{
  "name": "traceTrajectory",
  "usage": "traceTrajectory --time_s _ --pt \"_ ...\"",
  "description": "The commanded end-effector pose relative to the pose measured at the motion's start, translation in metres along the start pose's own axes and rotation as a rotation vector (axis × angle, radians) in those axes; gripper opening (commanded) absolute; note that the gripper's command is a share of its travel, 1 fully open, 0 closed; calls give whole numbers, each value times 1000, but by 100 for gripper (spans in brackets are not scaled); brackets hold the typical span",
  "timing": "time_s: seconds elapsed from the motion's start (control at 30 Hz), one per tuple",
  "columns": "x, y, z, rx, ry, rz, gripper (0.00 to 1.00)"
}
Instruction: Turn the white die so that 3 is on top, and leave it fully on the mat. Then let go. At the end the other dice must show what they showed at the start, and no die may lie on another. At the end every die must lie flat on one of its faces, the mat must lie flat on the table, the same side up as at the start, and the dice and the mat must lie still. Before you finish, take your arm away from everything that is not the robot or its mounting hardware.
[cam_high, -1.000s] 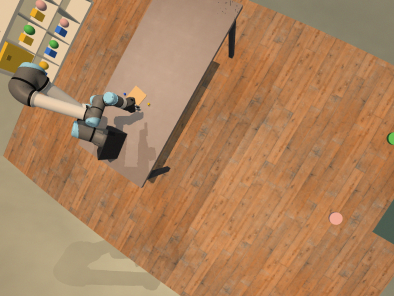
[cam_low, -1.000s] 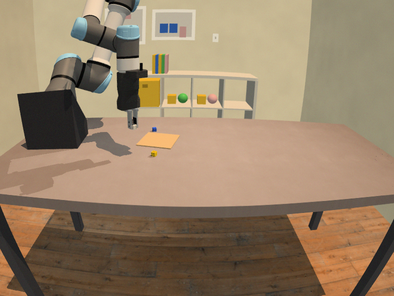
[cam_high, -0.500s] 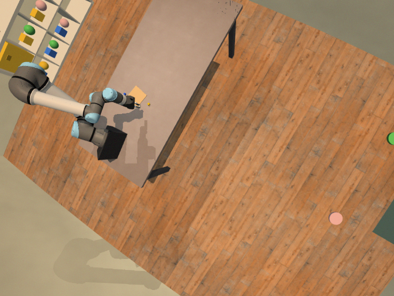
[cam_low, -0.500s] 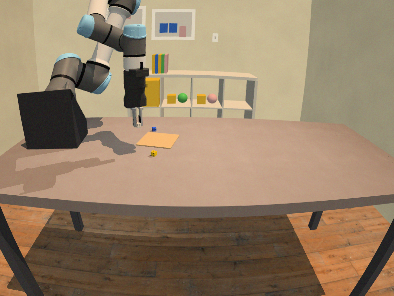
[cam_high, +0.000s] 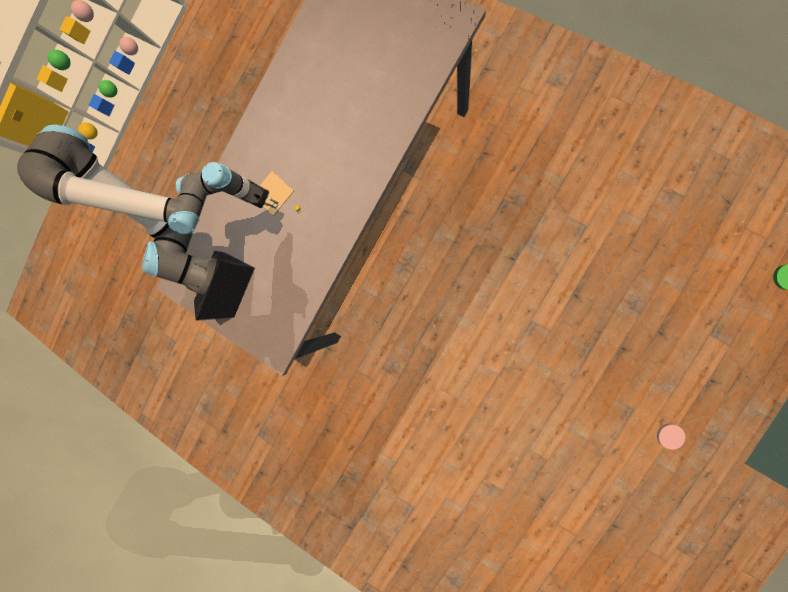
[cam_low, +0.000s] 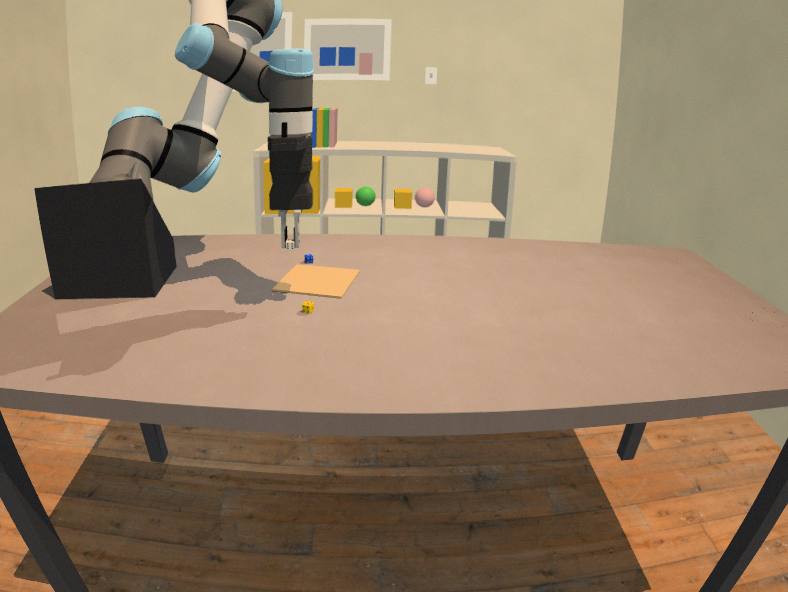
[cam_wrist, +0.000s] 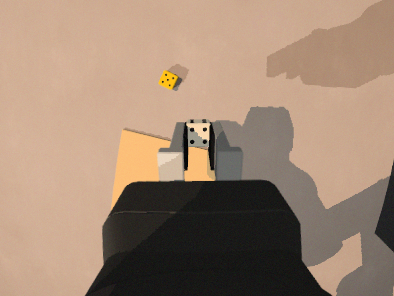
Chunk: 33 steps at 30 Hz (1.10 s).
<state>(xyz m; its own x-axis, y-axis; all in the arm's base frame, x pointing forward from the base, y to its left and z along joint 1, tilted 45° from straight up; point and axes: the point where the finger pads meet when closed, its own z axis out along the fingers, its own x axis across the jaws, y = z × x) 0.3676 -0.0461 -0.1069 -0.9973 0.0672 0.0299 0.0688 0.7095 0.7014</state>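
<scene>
My gripper (cam_high: 274, 203) (cam_low: 289, 242) (cam_wrist: 198, 136) is shut on the white die (cam_low: 289, 244) (cam_wrist: 198, 134) and holds it above the table, fingers pointing down. It hangs over the left edge of the orange mat (cam_high: 280, 184) (cam_low: 324, 281) (cam_wrist: 136, 160), which lies flat. In the wrist view the die's upper face shows several dark pips. The yellow die (cam_high: 297, 207) (cam_low: 307, 307) (cam_wrist: 168, 79) lies on the table just off the mat's near side. The blue die (cam_low: 308, 258) lies on the table behind the mat. It is hidden in the wrist view.
The arm's black base block (cam_high: 222, 284) (cam_low: 101, 238) stands on the table's left end. A shelf (cam_low: 382, 184) with coloured blocks and balls stands behind the table. The table (cam_low: 509, 331) stretches far to the right.
</scene>
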Motion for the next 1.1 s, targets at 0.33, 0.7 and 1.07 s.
traceTrajectory --time_s 0.33,0.7,1.07 --pt "-22 40 1 6 1 452 34" --pt "-33 71 3 1 3 718 34" --pt "-41 94 5 -3 7 899 34"
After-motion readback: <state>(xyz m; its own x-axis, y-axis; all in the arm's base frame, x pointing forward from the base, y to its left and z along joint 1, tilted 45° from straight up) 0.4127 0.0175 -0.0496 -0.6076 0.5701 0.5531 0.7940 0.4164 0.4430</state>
